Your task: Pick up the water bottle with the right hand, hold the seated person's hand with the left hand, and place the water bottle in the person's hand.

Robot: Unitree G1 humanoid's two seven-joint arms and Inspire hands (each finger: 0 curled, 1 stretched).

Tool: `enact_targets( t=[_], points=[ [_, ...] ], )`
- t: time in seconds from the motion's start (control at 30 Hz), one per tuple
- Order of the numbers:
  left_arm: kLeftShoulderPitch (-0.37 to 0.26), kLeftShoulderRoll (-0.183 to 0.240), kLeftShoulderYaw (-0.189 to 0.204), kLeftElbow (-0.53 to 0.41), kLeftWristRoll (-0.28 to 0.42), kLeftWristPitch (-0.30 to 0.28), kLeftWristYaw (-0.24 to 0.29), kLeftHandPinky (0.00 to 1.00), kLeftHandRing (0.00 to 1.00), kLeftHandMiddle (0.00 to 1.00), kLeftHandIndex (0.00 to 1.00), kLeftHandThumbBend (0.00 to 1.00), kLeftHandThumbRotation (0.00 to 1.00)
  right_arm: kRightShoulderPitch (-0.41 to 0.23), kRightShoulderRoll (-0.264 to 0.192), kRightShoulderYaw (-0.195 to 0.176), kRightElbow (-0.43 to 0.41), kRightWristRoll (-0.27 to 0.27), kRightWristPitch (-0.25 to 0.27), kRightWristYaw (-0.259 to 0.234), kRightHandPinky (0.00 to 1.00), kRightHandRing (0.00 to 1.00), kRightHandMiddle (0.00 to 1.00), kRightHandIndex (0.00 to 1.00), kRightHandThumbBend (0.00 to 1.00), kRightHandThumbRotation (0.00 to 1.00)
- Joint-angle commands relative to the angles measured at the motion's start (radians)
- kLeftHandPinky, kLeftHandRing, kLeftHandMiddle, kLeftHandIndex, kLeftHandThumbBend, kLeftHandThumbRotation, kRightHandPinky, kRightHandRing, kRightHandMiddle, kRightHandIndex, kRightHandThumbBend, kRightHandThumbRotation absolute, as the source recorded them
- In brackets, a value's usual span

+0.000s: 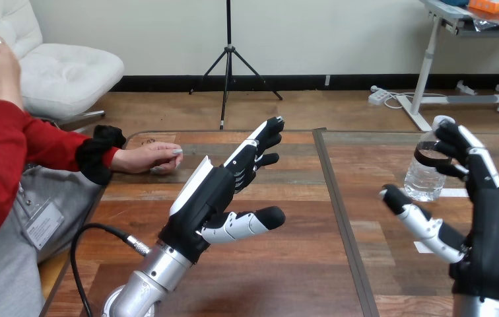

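the counter (286, 277) is brown wood grain, dark-seamed. the water bottle (424, 179) is clear with a dark band. the left robot hand (215, 196) and right robot hand (491, 231) are black and white.

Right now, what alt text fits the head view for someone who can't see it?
The robot's open right hand is raised beside the upright water bottle on the wooden table, not gripping it. Its open left hand hovers apart from the person's hand resting at the table's left edge.
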Motion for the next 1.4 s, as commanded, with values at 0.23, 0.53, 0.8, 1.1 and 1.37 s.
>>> enact_targets(
  t=[0.23,0.53,0.8,1.1,1.37],
  points=[
    [-0.072,0.001,0.013,-0.002,-0.015,-0.008,-0.003,0.88,0.95,0.97,0.96,1.0,0.7,-0.107,-0.045,-0.033,0.011,0.035,0.013,0.003,0.68,0.8,0.81,0.83,1.0,0.6],
    [-0.075,0.0,0.015,-0.004,-0.024,-0.01,-0.008,0.87,0.95,0.96,0.96,1.0,0.7,-0.139,-0.073,-0.05,0.043,0.048,0.042,0.002,0.66,0.8,0.82,0.83,1.0,0.59],
    [-0.074,0.0,0.016,-0.01,-0.031,-0.007,-0.012,0.86,0.94,0.96,0.95,1.0,0.7,-0.16,-0.1,-0.063,0.038,0.052,0.085,0.005,0.64,0.8,0.82,0.83,1.0,0.59],
    [-0.073,0.002,0.021,-0.007,-0.029,-0.014,-0.012,0.86,0.95,0.96,0.95,1.0,0.7,-0.174,-0.134,-0.08,-0.006,0.037,0.164,0.025,0.67,0.84,0.85,0.86,1.0,0.58],
    [-0.065,0.0,0.021,-0.012,-0.033,-0.008,-0.018,0.86,0.95,0.96,0.95,1.0,0.7,-0.194,-0.187,-0.09,-0.045,0.012,0.241,0.044,0.69,0.86,0.86,0.88,1.0,0.57]
  ],
)
